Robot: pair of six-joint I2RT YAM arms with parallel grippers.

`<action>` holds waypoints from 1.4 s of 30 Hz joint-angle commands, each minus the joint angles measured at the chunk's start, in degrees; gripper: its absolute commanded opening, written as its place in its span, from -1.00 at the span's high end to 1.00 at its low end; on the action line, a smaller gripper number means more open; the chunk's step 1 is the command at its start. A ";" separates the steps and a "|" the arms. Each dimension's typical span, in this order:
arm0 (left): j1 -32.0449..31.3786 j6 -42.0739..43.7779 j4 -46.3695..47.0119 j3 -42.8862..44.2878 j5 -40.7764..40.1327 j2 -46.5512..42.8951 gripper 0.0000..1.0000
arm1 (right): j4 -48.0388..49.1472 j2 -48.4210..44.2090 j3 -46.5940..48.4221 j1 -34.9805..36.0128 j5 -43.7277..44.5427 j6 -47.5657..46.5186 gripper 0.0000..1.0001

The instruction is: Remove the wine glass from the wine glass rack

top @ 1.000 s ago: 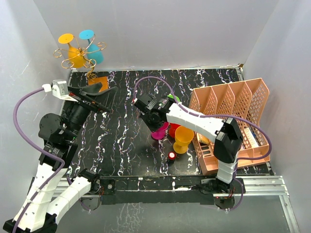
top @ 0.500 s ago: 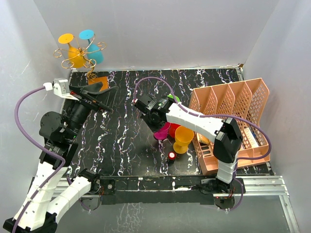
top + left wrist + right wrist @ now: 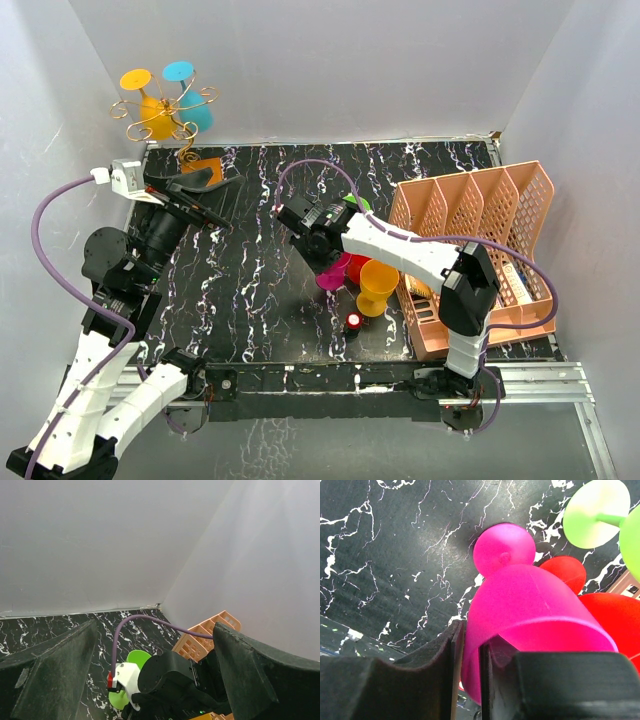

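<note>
Top external view: we see the wine glass rack (image 3: 160, 112) at the far left corner, and its orange base (image 3: 205, 165) sits on the bench (image 3: 250, 290). A yellow glass (image 3: 155, 118) and a cyan glass (image 3: 195, 112) hang on the rack with the foot up. The left fingers (image 3: 205, 180) are spread wide just in front of the base and hold nothing. The right fingers (image 3: 318, 250) are at the middle of the bench and are opening to let go of the magenta wine glass (image 3: 332, 274), well apart from the rack. Just beside it stand a red glass (image 3: 357, 263) and an orange-yellow glass (image 3: 377, 285), near the pink basket (image 3: 480, 200).

Left wrist view: the left fingers (image 3: 55, 670) stand far apart with nothing between them. Beyond them we see the right arm (image 3: 170, 675) and the basket (image 3: 200, 635).

Right wrist view: the right fingers (image 3: 457, 650) are slightly open, one on each side of the thin wall of the magenta wine glass (image 3: 530, 605) at its rim. Its round foot points toward the bench (image 3: 395, 555); we cannot tell if it touches. The red glass (image 3: 615, 615) is just beside it.
</note>
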 commanded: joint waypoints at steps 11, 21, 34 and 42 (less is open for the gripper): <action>0.13 -0.41 1.12 3.14 1.00 0.46 -0.94 | -0.05 -4.29 7.67 -0.12 2.37 -0.17 0.12; 0.09 -0.84 -0.07 3.10 0.67 0.89 -0.94 | 9.43 -16.71 -0.80 -1.88 0.53 -1.90 -0.40; 0.10 2.57 -21.07 17.74 -14.13 14.70 -0.94 | 20.75 -35.00 -10.13 -3.68 1.12 -2.34 -0.98; 0.47 10.26 -27.62 33.58 -21.91 28.72 -0.94 | 20.17 -36.89 -10.72 -3.68 5.04 0.16 -0.98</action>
